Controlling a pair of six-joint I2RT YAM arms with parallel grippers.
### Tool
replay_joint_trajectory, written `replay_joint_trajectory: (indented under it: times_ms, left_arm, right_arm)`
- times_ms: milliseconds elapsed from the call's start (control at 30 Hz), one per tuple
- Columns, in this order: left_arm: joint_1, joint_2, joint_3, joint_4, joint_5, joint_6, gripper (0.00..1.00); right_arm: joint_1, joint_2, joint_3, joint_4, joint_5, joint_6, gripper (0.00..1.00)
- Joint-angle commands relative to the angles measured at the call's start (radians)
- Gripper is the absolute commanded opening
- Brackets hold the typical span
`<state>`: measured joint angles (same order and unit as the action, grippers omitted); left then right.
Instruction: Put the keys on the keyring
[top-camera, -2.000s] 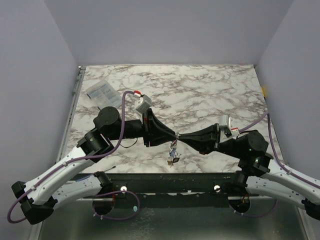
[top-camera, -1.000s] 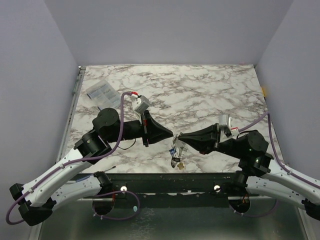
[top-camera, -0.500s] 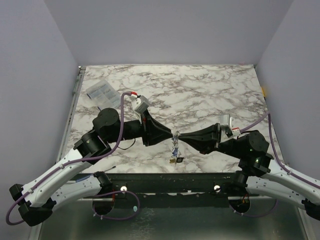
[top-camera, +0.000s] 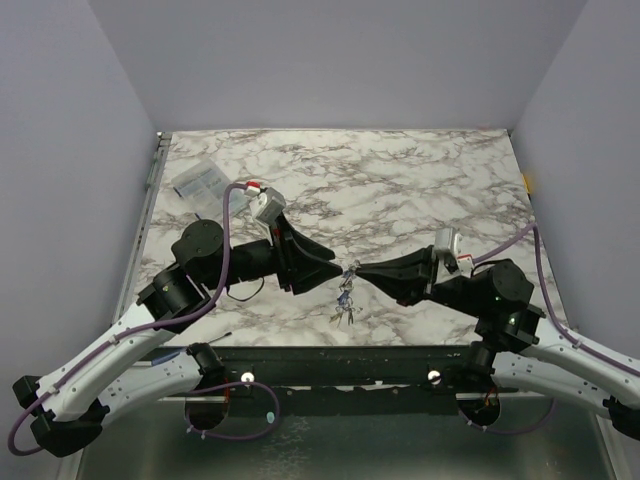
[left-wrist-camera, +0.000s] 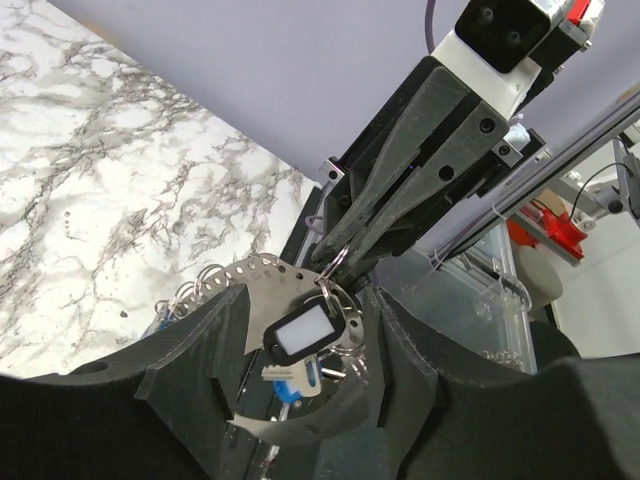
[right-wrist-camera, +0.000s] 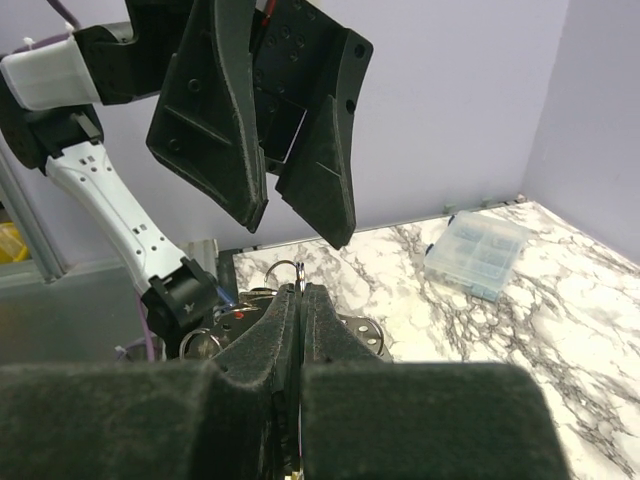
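Note:
The keyring (right-wrist-camera: 300, 272) is a thin steel ring pinched between my right gripper's (right-wrist-camera: 301, 292) shut fingers. In the top view the right gripper (top-camera: 357, 271) holds it above the table's near half. A bunch hangs below it (top-camera: 345, 300). In the left wrist view the bunch shows a perforated metal plate (left-wrist-camera: 255, 285), a black tag with a white window (left-wrist-camera: 303, 332) and a blue-headed key (left-wrist-camera: 290, 382). My left gripper (top-camera: 335, 262) is open, its fingers either side of the bunch (left-wrist-camera: 308, 305), touching nothing I can see. Green and yellowish keys are not discernible.
A clear plastic compartment box (top-camera: 200, 182) lies at the table's far left; it also shows in the right wrist view (right-wrist-camera: 478, 254). The marble table (top-camera: 420, 190) ends at a dark metal front rail (top-camera: 340, 360) just below the hanging bunch.
The left gripper, which met the right gripper's tip at the ring two seconds ago, has opened and drawn back a little to the left. The bunch still hangs from the right gripper.

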<state>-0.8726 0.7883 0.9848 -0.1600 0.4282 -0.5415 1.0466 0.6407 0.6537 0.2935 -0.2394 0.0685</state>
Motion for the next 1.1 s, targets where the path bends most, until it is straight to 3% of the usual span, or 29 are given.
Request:
replay_joint_trajectory:
  times_ms: [0, 200, 433, 800, 1067]
  left_arm:
    - [-0.002, 0.006, 0.001, 0.011, -0.024, -0.052, 0.54]
    - [-0.001, 0.023, -0.003, 0.023, -0.003, -0.075, 0.48]
    - [-0.002, 0.038, -0.016, 0.031, 0.012, -0.082, 0.25]
    - [-0.002, 0.057, -0.031, 0.08, 0.039, -0.113, 0.01]
    - [-0.002, 0.019, -0.042, 0.095, 0.034, -0.121, 0.0]
  right_arm:
    - [0.006, 0.007, 0.05, 0.036, 0.034, -0.031, 0.01]
    - [0.006, 0.027, 0.05, 0.059, 0.032, -0.038, 0.01]
    - [0.007, 0.034, 0.055, 0.081, 0.028, -0.043, 0.01]
    - [0.006, 0.038, 0.05, 0.127, 0.008, -0.022, 0.01]
    - [0.007, 0.039, 0.049, 0.136, 0.013, -0.028, 0.01]
